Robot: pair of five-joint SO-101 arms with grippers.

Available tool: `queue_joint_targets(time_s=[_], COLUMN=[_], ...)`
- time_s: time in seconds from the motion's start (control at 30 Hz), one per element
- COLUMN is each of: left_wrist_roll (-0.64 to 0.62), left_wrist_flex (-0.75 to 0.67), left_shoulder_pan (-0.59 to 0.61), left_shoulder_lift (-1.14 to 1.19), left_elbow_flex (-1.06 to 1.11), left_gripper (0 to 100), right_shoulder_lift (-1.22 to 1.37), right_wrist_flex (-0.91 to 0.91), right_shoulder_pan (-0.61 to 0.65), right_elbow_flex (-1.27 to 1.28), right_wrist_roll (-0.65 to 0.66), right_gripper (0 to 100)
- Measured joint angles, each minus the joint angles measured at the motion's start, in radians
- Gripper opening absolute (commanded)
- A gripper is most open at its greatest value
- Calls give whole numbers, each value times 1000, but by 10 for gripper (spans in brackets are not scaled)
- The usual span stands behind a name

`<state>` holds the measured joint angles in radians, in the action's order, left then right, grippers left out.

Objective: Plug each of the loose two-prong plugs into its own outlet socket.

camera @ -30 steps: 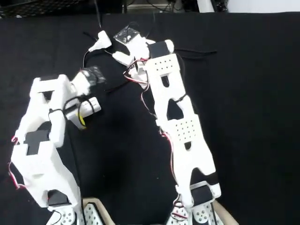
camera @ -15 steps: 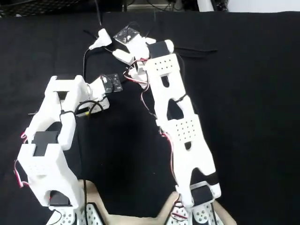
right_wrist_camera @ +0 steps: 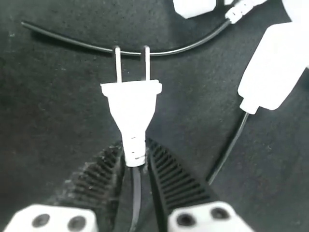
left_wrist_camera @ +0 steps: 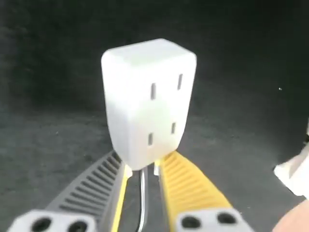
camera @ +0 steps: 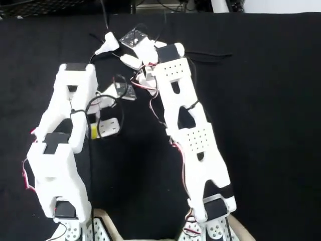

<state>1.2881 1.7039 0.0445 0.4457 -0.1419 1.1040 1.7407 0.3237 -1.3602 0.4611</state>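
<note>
In the left wrist view a white outlet block (left_wrist_camera: pixel 147 96) with two pairs of slots faces the camera. My left gripper (left_wrist_camera: pixel 142 169) is shut on its base, yellow finger (left_wrist_camera: pixel 186 186) on one side. From above, the block (camera: pixel 110 125) hangs at the left arm's tip (camera: pixel 99 129), left of centre. My right gripper (right_wrist_camera: pixel 137 162) is shut on the neck of a white two-prong plug (right_wrist_camera: pixel 131 104), whose prongs point away over a black cable (right_wrist_camera: pixel 183 46). A second white plug (right_wrist_camera: pixel 275 72) lies beside it. From above, the right gripper (camera: pixel 129 60) sits at the far middle, near a white plug (camera: pixel 108 43).
A black cloth (camera: pixel 261 125) covers the table. Thin black cables (camera: pixel 210 54) trail across its far part. A further white piece (right_wrist_camera: pixel 195 7) lies past the held plug. The right half of the cloth is open room.
The left arm has shifted and risen a little, and its gripper has closed on the outlet block. The right arm has kept still.
</note>
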Motion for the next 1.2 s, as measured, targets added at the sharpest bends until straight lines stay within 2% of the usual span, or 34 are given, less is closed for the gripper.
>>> queue_joint_targets(time_s=[0.23,0.43,0.63,0.77,0.93,1.1,1.2], left_wrist_roll=[-78,-161,-233,-241,-284,-399,-408], left_wrist_flex=[34,32,-123,-192,-196,-196,-195], left_shoulder_pan=[-101,-219,-235,-298,-377,-413,-422], left_shoulder_lift=[0,0,0,-3,-8,-8,-6], left_elbow_flex=[-28,0,91,227,275,276,265], left_gripper=[28,29,30,30,30,30,43], right_shoulder_lift=[0,-3,-106,-160,-189,-189,-189], right_wrist_flex=[0,0,0,0,0,0,0], right_shoulder_pan=[-3,-57,-95,-110,-126,-166,-189], right_elbow_flex=[0,8,178,265,267,259,241], right_wrist_roll=[55,94,146,152,152,152,152], right_gripper=[11,11,11,11,11,11,11])
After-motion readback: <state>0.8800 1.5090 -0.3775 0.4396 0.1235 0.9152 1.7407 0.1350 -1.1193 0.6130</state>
